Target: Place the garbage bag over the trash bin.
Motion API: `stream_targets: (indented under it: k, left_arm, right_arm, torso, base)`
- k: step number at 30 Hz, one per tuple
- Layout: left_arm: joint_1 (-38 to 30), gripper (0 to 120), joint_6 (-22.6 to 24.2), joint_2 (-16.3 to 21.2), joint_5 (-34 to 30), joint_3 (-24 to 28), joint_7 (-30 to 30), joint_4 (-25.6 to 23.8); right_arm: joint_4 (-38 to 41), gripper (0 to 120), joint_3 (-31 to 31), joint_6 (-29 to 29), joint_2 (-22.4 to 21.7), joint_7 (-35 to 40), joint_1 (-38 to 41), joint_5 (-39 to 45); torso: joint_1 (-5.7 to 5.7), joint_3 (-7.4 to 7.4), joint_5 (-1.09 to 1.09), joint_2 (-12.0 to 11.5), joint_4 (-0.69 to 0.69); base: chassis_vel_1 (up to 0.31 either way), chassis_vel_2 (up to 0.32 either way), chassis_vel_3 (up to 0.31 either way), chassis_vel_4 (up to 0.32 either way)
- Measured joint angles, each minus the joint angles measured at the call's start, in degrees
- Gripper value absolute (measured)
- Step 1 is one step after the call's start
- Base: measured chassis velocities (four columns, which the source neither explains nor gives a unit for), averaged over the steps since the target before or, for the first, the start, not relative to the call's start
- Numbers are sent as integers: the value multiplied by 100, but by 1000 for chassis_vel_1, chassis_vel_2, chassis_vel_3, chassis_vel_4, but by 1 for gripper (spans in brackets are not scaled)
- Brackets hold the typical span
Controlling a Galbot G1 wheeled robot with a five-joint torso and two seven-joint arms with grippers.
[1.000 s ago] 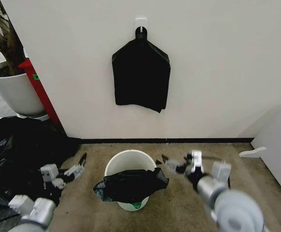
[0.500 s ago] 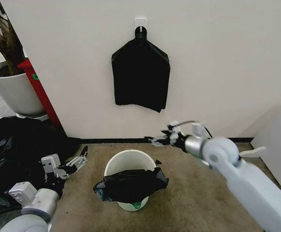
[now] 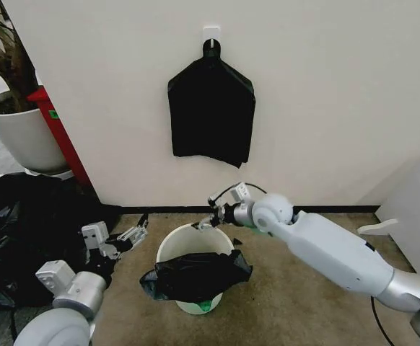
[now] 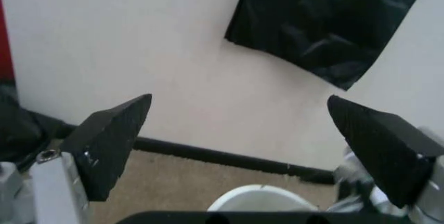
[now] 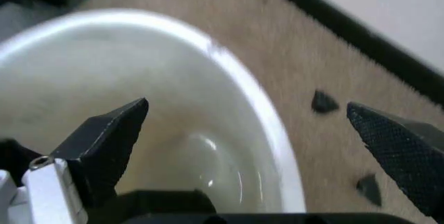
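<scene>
The trash bin is a small white bucket on the carpet before the wall. The garbage bag, black and crinkled, hangs crumpled over the bin's near rim and front; the far half of the mouth is uncovered. My right gripper is open just above the bin's far rim. In the right wrist view the gripper straddles that rim of the bin, fingers wide apart, holding nothing. My left gripper stands open to the left of the bin, apart from it. In its own view the gripper faces the wall, with the bin low in front.
A flat black sheet hangs on a white wall hook above the bin. A heap of black bags, a large white plant pot and a red panel crowd the left. A white board stands at the right. Small black scraps lie on the carpet.
My right arm has swung from the front right, down and leftward, to the bin's far rim. My left gripper has edged closer to the bin. Bag and bin have not moved.
</scene>
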Motion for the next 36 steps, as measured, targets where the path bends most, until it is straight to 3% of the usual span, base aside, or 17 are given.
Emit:
stream_targets:
  k: [6, 11, 22, 32, 36]
  left_arm:
    - [-278, 100, 73, 5, -37, 159, -44, -10]
    - [-370, 100, 86, 62, -43, 163, -69, -74]
    - [-378, 100, -11, 93, -82, 145, -57, -118]
    - [-359, 100, -101, 61, 128, 243, -25, -52]
    - [-357, 100, -107, 55, 149, 264, -24, -55]
  right_arm:
    - [-421, 97, -65, 0, 222, 161, -16, 136]
    - [-463, 84, -139, 0, 200, 384, -34, 396]
    - [-493, 41, -209, 1, 204, 862, -57, 561]
    - [-89, 4, -98, 3, 142, 1515, -168, 1090]
    - [235, 0, 124, 6, -73, 1851, -267, 1323]
  torso:
    - [0, 0, 0, 0, 3]
    - [0, 0, 1, 0, 2]
    - [0, -1, 0, 1, 2]
    - [0, 0, 1, 0, 3]
    - [0, -1, 1, 0, 4]
  base:
    - [0, 0, 0, 0]
    - [0, 0, 0, 0]
    - [0, 0, 0, 0]
    - [0, 0, 0, 0]
    - [0, 0, 0, 0]
